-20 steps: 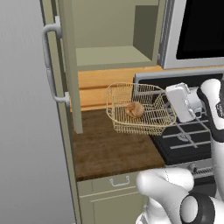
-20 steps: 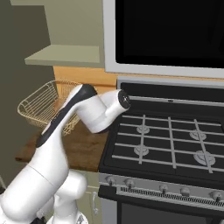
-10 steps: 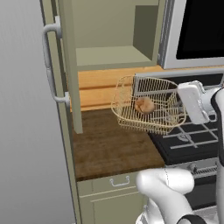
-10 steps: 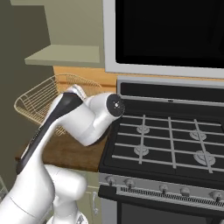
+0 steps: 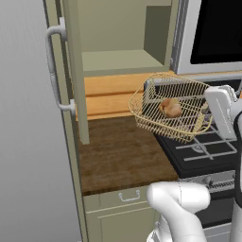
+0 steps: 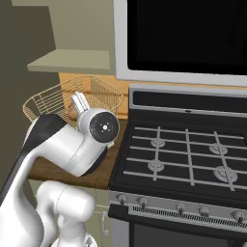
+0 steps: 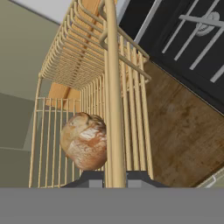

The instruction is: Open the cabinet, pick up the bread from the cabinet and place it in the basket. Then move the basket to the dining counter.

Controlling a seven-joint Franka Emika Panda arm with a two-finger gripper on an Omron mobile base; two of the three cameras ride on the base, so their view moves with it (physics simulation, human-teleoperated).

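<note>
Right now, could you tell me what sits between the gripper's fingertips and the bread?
In the hand view, only the basket rim wire, clamped in the gripper, separates it from the bread inside.

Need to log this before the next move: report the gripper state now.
Gripper: shut on the basket rim; the basket is lifted above the worktop with the bread inside.

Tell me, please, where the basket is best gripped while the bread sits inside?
On its top rim wire, from the stove side. The gripper already pinches the basket there; that rim is thin enough to pinch, and the bread lies inside, away from the fingers.
</note>
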